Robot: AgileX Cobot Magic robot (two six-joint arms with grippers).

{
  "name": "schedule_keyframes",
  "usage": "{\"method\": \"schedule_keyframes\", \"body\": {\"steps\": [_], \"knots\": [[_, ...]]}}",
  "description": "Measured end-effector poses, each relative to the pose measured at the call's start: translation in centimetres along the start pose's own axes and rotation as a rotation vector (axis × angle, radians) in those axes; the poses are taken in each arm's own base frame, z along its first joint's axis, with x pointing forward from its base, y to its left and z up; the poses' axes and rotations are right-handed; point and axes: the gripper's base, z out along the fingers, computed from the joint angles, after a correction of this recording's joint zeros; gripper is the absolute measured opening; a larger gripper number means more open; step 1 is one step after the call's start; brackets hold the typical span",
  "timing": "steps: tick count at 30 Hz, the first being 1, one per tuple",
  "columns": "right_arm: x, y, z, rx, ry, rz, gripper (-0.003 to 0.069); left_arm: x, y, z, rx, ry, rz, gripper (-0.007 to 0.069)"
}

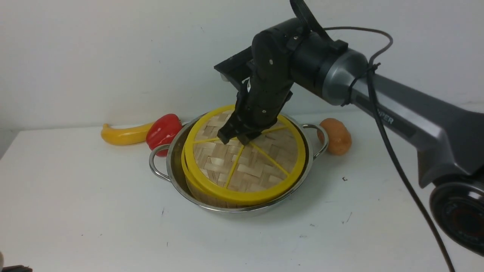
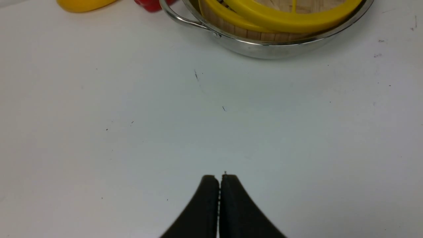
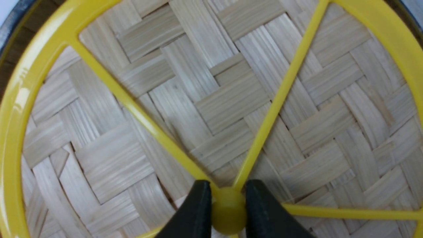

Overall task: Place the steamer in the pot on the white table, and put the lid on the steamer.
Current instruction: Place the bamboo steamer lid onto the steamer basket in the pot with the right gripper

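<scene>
Lid (image 1: 249,160) sat tilted on steamer (image 1: 190,178), right fingers (image 3: 195,211) clamping its knob (image 3: 228,213), left fingers (image 2: 206,205) together; early release risked it staying cocked at eight o'clock.

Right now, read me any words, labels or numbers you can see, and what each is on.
"PER": white letters on the right arm, beginning cut off by the cable.
Reddish marks on the arm's base joint: too blurred to read.
No other text shows.
</scene>
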Motion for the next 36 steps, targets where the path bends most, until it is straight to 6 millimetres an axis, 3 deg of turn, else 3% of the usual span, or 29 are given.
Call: {"method": "schedule_keyframes", "body": {"steps": [36], "knots": [[-1.4,0.0,0.2,0.018,-0.151,-0.071,0.0141,0.0,0.0,0.0,0.0,0.0,0.0,0.0]]}}
